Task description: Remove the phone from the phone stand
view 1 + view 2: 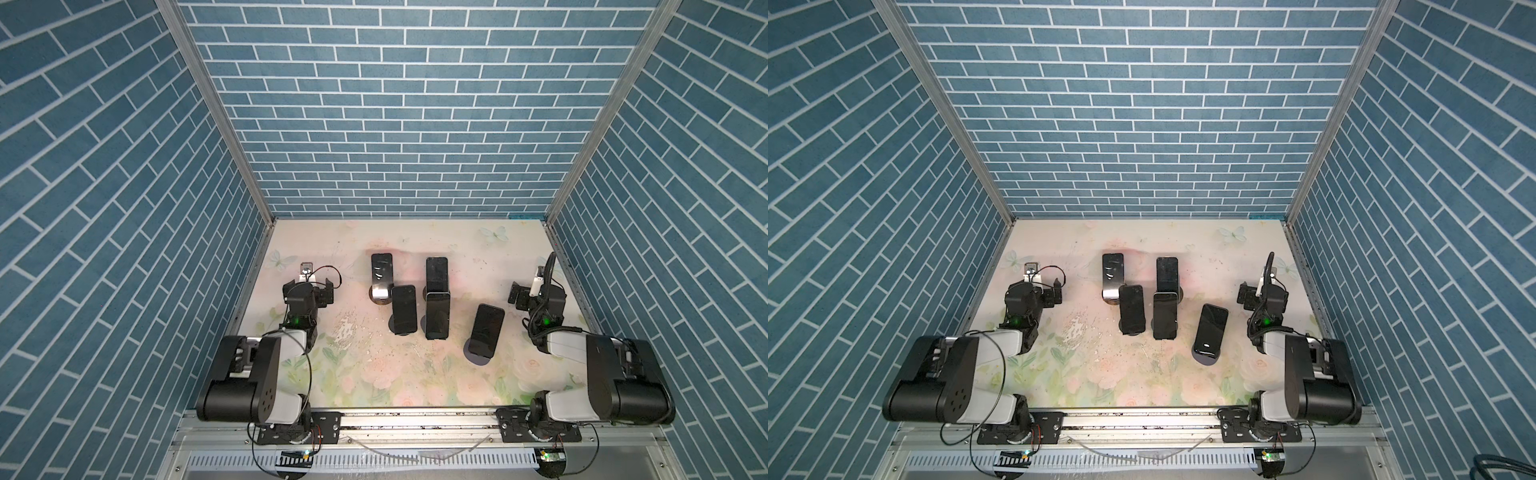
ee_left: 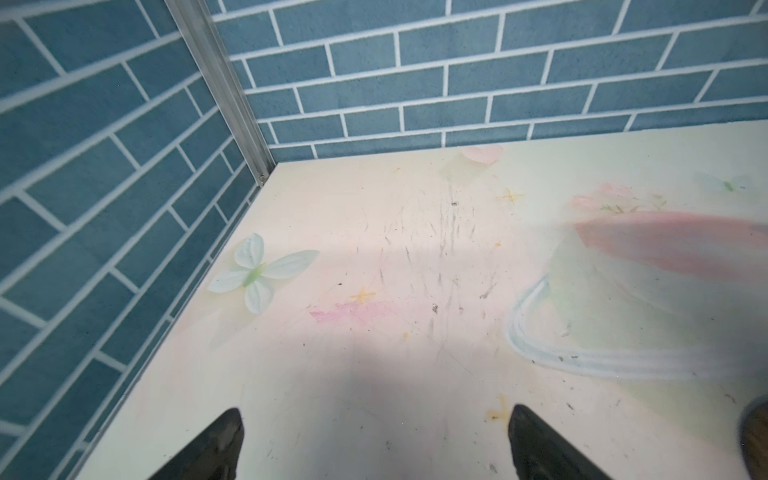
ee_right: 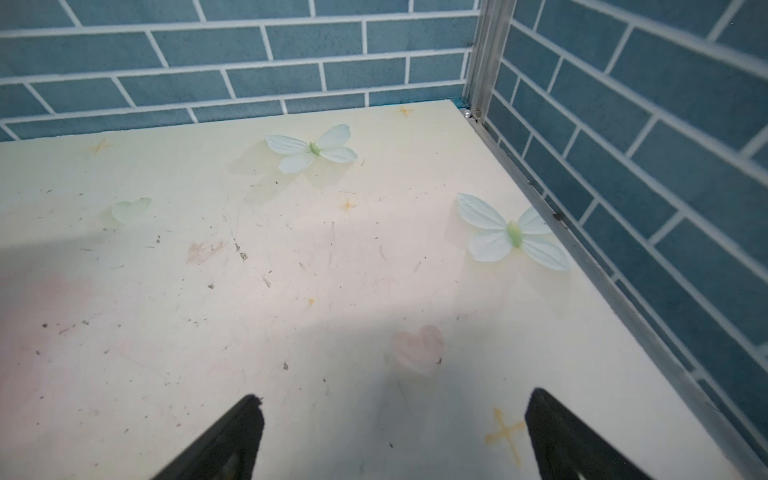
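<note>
Phone point(image 1: 486, 328) nearest me, a glossy black slab, leans on its round dark stand point(image 1: 473, 360), towards my right gripper point(image 3: 392, 399); that and my left gripper point(image 2: 374, 415) both gape wide, empty. Farther back, four black phones point(image 1: 404, 309) stand crowded: I reckon a wide grab in there could clip and topple a neighbour.

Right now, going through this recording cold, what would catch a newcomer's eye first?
Five dark phones lean on stands, clustered mid-table. The left end effector and right end effector hang open and empty near the side walls, away from them. Blue brick-pattern walls box in the floral table.
</note>
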Controlling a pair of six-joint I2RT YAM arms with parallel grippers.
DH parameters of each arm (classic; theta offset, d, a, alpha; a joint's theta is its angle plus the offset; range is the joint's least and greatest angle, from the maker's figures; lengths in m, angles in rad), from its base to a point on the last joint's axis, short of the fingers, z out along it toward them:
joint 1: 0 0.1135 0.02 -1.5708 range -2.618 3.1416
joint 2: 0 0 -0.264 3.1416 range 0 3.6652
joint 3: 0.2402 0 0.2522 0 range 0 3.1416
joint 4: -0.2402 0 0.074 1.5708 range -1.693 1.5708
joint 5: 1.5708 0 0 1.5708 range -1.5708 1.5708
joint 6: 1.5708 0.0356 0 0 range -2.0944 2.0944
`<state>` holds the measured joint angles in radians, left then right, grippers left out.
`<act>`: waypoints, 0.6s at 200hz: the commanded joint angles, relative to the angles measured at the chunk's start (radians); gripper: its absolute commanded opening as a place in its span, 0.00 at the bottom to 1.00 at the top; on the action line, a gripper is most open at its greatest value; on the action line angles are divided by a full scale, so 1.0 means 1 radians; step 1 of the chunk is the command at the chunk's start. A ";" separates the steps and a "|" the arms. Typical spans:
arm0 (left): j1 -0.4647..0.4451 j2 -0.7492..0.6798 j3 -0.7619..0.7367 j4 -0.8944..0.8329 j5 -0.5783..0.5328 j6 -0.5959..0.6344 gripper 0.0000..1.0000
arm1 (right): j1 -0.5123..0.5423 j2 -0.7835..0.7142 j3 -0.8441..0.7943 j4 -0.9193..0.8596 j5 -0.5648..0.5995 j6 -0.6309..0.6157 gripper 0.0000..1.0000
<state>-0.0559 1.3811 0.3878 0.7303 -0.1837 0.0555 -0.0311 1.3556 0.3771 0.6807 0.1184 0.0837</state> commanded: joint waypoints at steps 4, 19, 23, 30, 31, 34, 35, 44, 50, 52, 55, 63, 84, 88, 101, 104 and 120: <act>-0.012 -0.111 0.059 -0.202 -0.074 -0.053 1.00 | 0.002 -0.133 0.110 -0.254 0.066 0.057 0.99; -0.023 -0.166 0.070 -0.281 -0.114 -0.105 1.00 | 0.003 -0.202 0.162 -0.410 0.079 0.113 0.99; -0.026 -0.179 0.075 -0.310 -0.122 -0.122 1.00 | 0.003 -0.219 0.176 -0.455 0.087 0.129 0.99; -0.030 -0.198 0.089 -0.371 -0.137 -0.153 1.00 | 0.006 -0.248 0.201 -0.532 0.109 0.159 0.99; -0.031 -0.202 0.091 -0.380 -0.139 -0.158 1.00 | 0.007 -0.252 0.206 -0.544 0.113 0.163 0.99; -0.033 -0.210 0.099 -0.407 -0.141 -0.161 1.00 | 0.008 -0.264 0.219 -0.578 0.125 0.178 0.99; -0.035 -0.212 0.100 -0.419 -0.142 -0.162 1.00 | 0.009 -0.268 0.223 -0.589 0.130 0.183 0.99; -0.051 -0.235 0.133 -0.521 -0.161 -0.176 1.00 | 0.011 -0.304 0.257 -0.690 0.161 0.224 0.99; -0.061 -0.246 0.152 -0.583 -0.170 -0.190 1.00 | 0.014 -0.327 0.280 -0.751 0.181 0.247 0.99; -0.064 -0.248 0.158 -0.605 -0.170 -0.195 1.00 | 0.015 -0.333 0.287 -0.772 0.186 0.254 0.99; -0.068 -0.253 0.167 -0.634 -0.171 -0.202 1.00 | 0.016 -0.344 0.296 -0.803 0.192 0.264 0.99; -0.081 -0.264 0.185 -0.696 -0.171 -0.220 1.00 | 0.020 -0.369 0.323 -0.877 0.212 0.291 0.99; -0.138 -0.287 0.215 -0.802 -0.191 -0.249 1.00 | 0.029 -0.436 0.383 -1.047 0.240 0.352 0.99; -0.150 -0.292 0.220 -0.818 -0.198 -0.253 1.00 | 0.030 -0.444 0.396 -1.082 0.246 0.367 0.99; -0.197 -0.307 0.235 -0.863 -0.223 -0.267 1.00 | 0.032 -0.467 0.439 -1.187 0.242 0.401 0.99; -0.205 -0.310 0.240 -0.875 -0.225 -0.272 1.00 | 0.034 -0.470 0.449 -1.210 0.236 0.408 0.99; -0.254 -0.327 0.255 -0.920 -0.210 -0.289 1.00 | 0.041 -0.481 0.495 -1.317 0.192 0.444 0.99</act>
<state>-0.2508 1.0824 0.6041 -0.0277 -0.3710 -0.1829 -0.0032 0.8970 0.7891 -0.3573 0.3176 0.4168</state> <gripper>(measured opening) 0.996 0.993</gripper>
